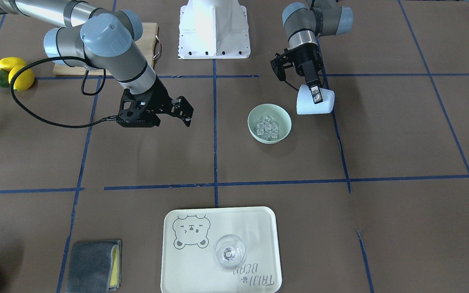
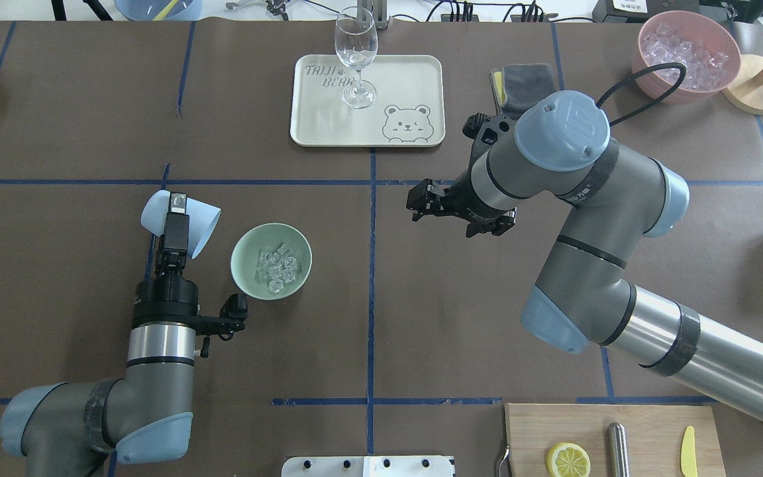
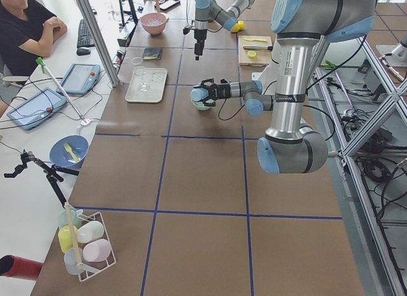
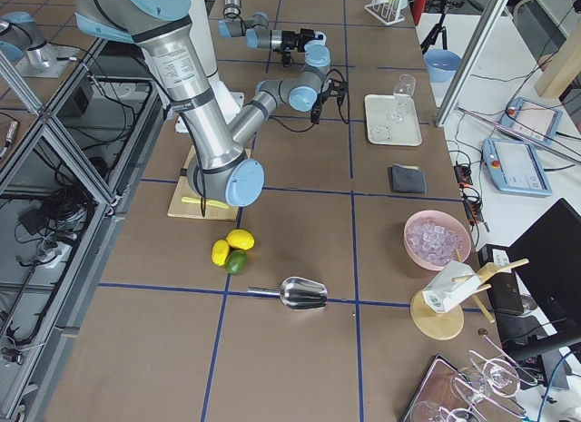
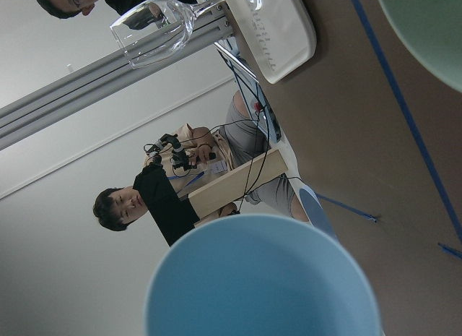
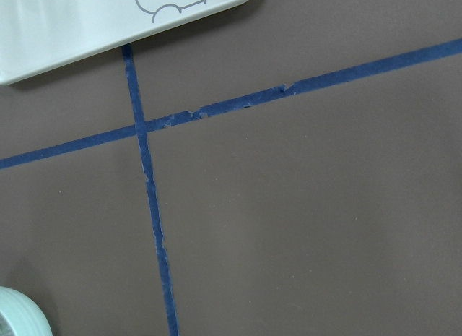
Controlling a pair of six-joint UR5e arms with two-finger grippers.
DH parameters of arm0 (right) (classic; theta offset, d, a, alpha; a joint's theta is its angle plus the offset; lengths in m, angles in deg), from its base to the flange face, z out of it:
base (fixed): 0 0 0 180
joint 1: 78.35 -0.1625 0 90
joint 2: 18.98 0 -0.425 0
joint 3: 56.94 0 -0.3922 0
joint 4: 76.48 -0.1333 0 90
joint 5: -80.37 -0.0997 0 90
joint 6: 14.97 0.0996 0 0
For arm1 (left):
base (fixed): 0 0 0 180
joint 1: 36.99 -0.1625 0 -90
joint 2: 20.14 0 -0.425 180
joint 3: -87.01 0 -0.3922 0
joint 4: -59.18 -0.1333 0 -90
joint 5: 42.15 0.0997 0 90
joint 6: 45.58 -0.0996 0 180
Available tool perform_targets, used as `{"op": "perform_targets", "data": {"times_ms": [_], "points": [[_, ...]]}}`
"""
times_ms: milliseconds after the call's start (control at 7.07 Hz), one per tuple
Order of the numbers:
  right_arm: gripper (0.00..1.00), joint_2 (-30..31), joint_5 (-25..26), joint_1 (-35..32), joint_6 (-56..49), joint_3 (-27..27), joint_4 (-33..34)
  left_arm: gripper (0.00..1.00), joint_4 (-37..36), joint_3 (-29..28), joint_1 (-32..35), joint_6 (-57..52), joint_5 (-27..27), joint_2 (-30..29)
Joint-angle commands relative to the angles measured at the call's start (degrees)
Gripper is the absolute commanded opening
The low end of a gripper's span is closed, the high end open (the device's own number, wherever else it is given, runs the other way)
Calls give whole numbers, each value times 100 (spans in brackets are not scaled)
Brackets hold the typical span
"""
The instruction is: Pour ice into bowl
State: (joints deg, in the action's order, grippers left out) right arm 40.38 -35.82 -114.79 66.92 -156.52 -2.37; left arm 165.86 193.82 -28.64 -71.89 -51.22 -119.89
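Note:
The pale mint-green bowl stands left of the table's middle and holds a small heap of clear ice cubes; it also shows in the front view with the ice. My left gripper is shut on a light blue cup, tilted on its side with its mouth toward the bowl, beside the bowl and apart from it. In the left wrist view the cup's inside looks empty. My right gripper hovers open and empty right of the centre line.
A cream tray with a clear wine glass lies at the far middle, a grey cloth beside it. A pink container of ice stands far right. A wooden board with a lemon slice lies near right.

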Motion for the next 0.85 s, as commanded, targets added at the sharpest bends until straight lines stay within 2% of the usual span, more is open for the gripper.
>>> {"op": "perform_targets", "data": {"times_ms": [0,141,707], "points": [[100,-3,0,13,11,-1,-1,0,55,102,0,-6,-42,-9],[100,-12,0,22,11,-1,-1,0,73,242,9,-6,-112,-9],[100,-39,17,40,11,8,-1,0,64,953,61,11,-1611,79]]}}
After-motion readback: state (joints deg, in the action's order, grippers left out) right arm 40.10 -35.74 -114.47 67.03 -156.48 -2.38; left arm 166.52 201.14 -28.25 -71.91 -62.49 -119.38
